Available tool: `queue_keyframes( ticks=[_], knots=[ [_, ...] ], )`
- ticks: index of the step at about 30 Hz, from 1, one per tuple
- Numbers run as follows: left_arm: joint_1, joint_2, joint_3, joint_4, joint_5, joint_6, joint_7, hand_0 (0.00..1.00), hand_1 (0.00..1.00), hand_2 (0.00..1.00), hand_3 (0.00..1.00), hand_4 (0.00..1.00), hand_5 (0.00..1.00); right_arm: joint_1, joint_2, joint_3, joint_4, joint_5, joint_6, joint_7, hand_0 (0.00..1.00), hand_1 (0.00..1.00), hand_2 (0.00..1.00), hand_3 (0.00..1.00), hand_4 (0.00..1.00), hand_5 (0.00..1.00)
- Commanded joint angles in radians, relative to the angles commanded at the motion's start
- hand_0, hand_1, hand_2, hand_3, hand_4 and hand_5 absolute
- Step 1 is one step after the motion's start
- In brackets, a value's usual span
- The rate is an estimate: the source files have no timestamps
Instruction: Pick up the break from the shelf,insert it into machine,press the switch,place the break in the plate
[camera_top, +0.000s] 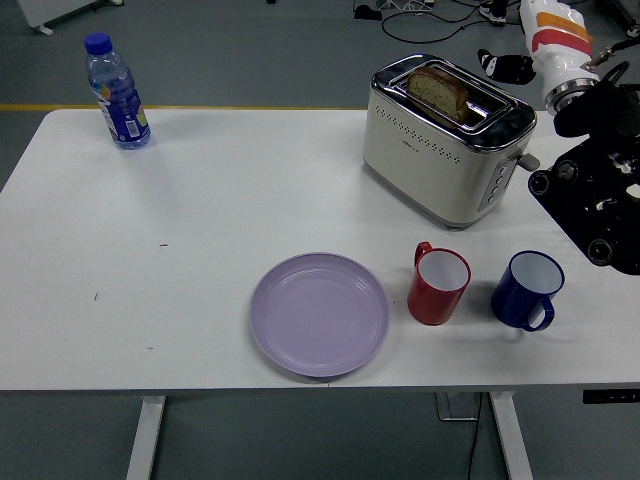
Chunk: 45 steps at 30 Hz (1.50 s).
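Right hand hangs off the table's far right corner, just beside the toaster, black fingers loosely curled, holding nothing. Bread sits in the slot, top poking out. Next press: push the side lever straight down, firmly, without shoving the toaster.

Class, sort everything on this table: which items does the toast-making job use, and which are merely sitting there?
Used by the job:
bread slice, sitting in the toaster's slot
toaster
purple plate, bare
right hand, off the bread, beyond the toaster

Merely sitting there:
water bottle, far left corner
red mug
blue mug
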Motion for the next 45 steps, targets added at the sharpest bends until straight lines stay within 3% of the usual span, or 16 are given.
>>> queue_keyframes(
  ticks=[1, 2, 4, 7, 8, 13, 19, 20, 27, 34, 45],
  knots=[
    [0.0, 0.0, -0.005, 0.0, 0.004, 0.0, 0.0, 0.649, 0.669, 0.737, 0.819, 0.627, 0.993, -0.013, -0.021, 0.011, 0.035, -0.008, -0.043, -0.008, 0.651, 0.609, 0.76, 0.814, 0.598, 0.002],
    [0.0, 0.0, -0.007, 0.0, 0.005, 0.0, 0.0, 0.649, 0.669, 0.737, 0.818, 0.626, 0.993, -0.019, -0.03, 0.017, 0.056, -0.012, -0.074, -0.014, 0.459, 0.454, 0.561, 0.719, 0.468, 0.002],
    [0.001, 0.0, -0.013, 0.0, 0.012, -0.001, 0.002, 0.649, 0.669, 0.737, 0.818, 0.626, 0.993, -0.032, -0.06, 0.033, 0.106, -0.02, -0.102, -0.031, 0.459, 0.454, 0.561, 0.719, 0.468, 0.002],
    [0.001, 0.0, -0.019, 0.0, 0.018, -0.002, 0.003, 0.649, 0.669, 0.737, 0.818, 0.626, 0.993, -0.048, -0.088, 0.046, 0.148, 0.0, -0.089, -0.047, 0.459, 0.454, 0.561, 0.719, 0.468, 0.002],
    [0.001, 0.0, -0.022, 0.0, 0.02, -0.002, 0.004, 0.647, 0.667, 0.736, 0.818, 0.626, 0.994, -0.057, -0.1, 0.045, 0.158, 0.012, -0.074, -0.07, 0.264, 0.219, 0.334, 0.618, 0.518, 0.002],
    [0.003, 0.0, -0.031, 0.0, 0.034, -0.005, 0.008, 0.647, 0.667, 0.736, 0.818, 0.626, 0.994, -0.107, -0.135, 0.05, 0.172, 0.023, -0.017, -0.125, 0.264, 0.219, 0.334, 0.618, 0.518, 0.002],
    [0.006, 0.0, -0.038, 0.0, 0.047, -0.007, 0.008, 0.647, 0.667, 0.735, 0.817, 0.626, 0.997, -0.199, -0.207, 0.051, 0.241, 0.03, 0.051, -0.157, 0.24, 0.198, 0.309, 0.625, 0.541, 0.002],
    [0.006, 0.0, -0.038, 0.0, 0.048, -0.007, 0.008, 0.647, 0.667, 0.734, 0.816, 0.627, 0.998, -0.213, -0.216, 0.053, 0.251, 0.03, 0.059, -0.161, 0.246, 0.206, 0.316, 0.632, 0.504, 0.002],
    [0.006, 0.0, -0.039, 0.0, 0.047, -0.008, 0.008, 0.646, 0.666, 0.734, 0.816, 0.626, 0.998, -0.293, -0.26, 0.054, 0.303, 0.028, 0.1, -0.18, 0.248, 0.207, 0.319, 0.63, 0.493, 0.002],
    [0.006, 0.0, -0.04, 0.0, 0.05, -0.009, 0.012, 0.646, 0.666, 0.734, 0.816, 0.625, 0.998, -0.317, -0.257, -0.007, 0.297, 0.053, 0.14, -0.175, 0.258, 0.214, 0.324, 0.633, 0.469, 0.002],
    [0.005, 0.0, -0.041, 0.0, 0.056, -0.01, 0.011, 0.647, 0.665, 0.734, 0.816, 0.622, 0.998, -0.311, -0.234, -0.043, 0.253, 0.051, 0.149, -0.159, 0.262, 0.217, 0.328, 0.634, 0.464, 0.002]
  ],
)
